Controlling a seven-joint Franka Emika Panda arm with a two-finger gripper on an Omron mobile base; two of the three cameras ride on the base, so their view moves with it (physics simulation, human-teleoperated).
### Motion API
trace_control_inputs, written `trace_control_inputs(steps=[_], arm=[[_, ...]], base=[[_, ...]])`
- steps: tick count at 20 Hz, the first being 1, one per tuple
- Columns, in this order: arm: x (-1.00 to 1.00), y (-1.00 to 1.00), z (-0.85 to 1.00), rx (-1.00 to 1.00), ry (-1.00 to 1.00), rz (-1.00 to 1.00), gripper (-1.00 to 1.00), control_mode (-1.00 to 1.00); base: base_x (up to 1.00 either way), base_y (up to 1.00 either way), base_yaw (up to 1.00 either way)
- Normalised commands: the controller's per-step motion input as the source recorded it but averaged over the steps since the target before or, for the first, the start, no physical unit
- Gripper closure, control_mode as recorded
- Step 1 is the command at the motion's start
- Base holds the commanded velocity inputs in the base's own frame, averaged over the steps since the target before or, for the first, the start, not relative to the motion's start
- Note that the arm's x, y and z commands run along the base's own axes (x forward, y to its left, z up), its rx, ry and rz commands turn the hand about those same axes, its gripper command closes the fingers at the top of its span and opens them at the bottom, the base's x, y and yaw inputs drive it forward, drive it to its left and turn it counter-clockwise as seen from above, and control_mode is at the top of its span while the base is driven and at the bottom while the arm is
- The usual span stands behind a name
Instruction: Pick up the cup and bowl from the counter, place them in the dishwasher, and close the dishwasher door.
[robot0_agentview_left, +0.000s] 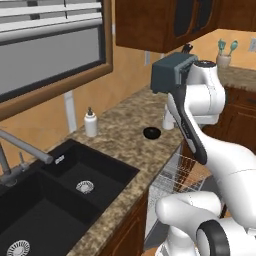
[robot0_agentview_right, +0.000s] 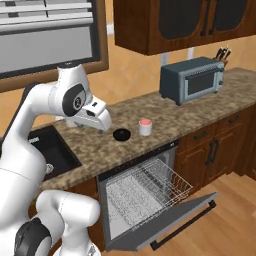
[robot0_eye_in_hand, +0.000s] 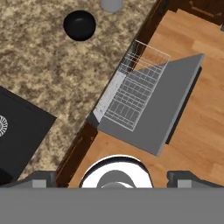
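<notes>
Pincer (robot0_eye_in_hand: 111, 175) tips sit at the 6 o'clock edge of the hand view, spread wide apart, nothing between them. It hangs above the floor (robot0_eye_in_hand: 192, 131) just in front of the cabinets, clear of everything.

Dishwasher door (robot0_eye_in_hand: 168, 105) is dropped partly open, up from the pincer toward 1 o'clock in the hand view; black bar handle along its far edge. Wire rack (robot0_eye_in_hand: 131, 94) is pulled out over the door, nothing visible in it.

Bowl (robot0_eye_in_hand: 79, 25) lies on the surface (robot0_eye_in_hand: 52, 74) toward 11 o'clock from the pincer, well apart from it. Cup (robot0_eye_in_hand: 112, 4) is cut off by the frame edge at 12 o'clock, just beside the bowl, not touching.

Right base view: bowl (robot0_agentview_right: 121, 134) and cup (robot0_agentview_right: 145, 127) stand side by side near the front edge of the surface (robot0_agentview_right: 150, 107), cup at the bowl's 3 o'clock, pink top up. Hand (robot0_agentview_right: 92, 116) hovers at the bowl's 9 o'clock, above the floor. Dishwasher (robot0_agentview_right: 145, 192) sits below them, door (robot0_agentview_right: 175, 222) partly open, rack (robot0_agentview_right: 150, 185) out.

Also there: toaster oven (robot0_agentview_right: 192, 80) at 2 o'clock from the cup, sink (robot0_agentview_left: 60, 190), soap bottle (robot0_agentview_left: 90, 123) behind the sink. Left base view: bowl (robot0_agentview_left: 152, 132) is apart from the bottle at its 3 o'clock.
</notes>
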Motion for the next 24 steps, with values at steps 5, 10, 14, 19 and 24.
trace_control_inputs(steps=[5,10,14,19,24], arm=[[0.0,0.0,0.0,0.0,0.0,0.0,-1.0,1.0],[0.0,0.0,0.0,0.0,0.0,0.0,-1.0,1.0],[0.0,0.0,0.0,0.0,0.0,0.0,-1.0,1.0],[0.58,0.0,0.0,0.02,0.0,-0.05,-1.0,-1.0],[1.0,-0.03,-0.17,0.08,0.0,-0.01,-1.0,-1.0]], base=[[0.25,0.26,-0.26],[0.05,0.08,-0.14],[0.17,0.01,-0.09],[0.0,0.0,0.0],[0.0,0.0,0.0]])
